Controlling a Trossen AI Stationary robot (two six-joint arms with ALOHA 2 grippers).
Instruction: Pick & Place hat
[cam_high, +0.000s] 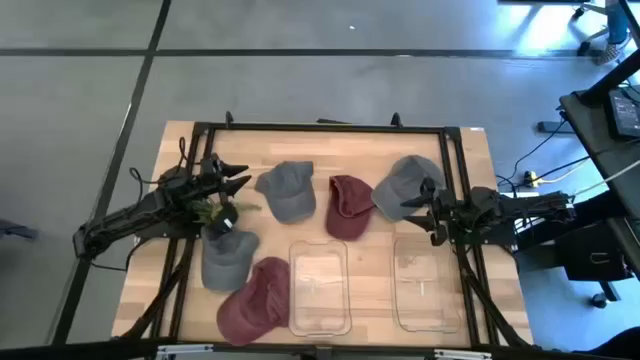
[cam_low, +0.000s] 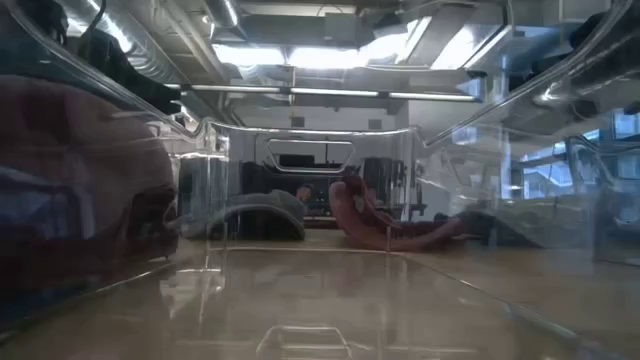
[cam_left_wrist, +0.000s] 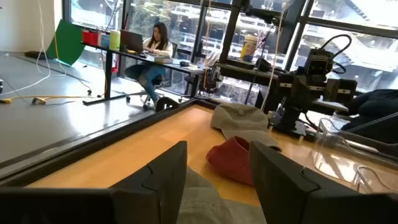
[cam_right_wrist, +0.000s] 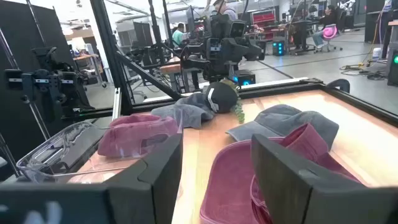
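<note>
Five hats on the bench (cam_high: 330, 135): a grey hat (cam_high: 287, 189) near the far edge, left of centre; a red hat (cam_high: 347, 206) just beside it toward the right; a light grey hat (cam_high: 400, 183) near the far right corner; another grey hat (cam_high: 228, 255) by the left edge; a second red hat (cam_high: 255, 298) touching it at the near edge, left of centre. Two clear bins along the near edge, the left bin (cam_high: 319, 288) at centre, the right bin (cam_high: 425, 282) toward the right corner, both without hats. Left gripper (cam_high: 236, 183) hovering near the left edge, just left of the far grey hat, fingers (cam_left_wrist: 163, 177) spread apart and holding nothing. Right gripper (cam_high: 412, 203) at the right side, over the edge of the light grey hat, fingers (cam_right_wrist: 151, 168) likewise parted, with the red hat (cam_right_wrist: 245, 177) lying just ahead of them and no grasp made. A green sprig (cam_high: 208, 213) under the left arm. A seated person (cam_left_wrist: 153, 46) at a desk beyond the bench.
</note>
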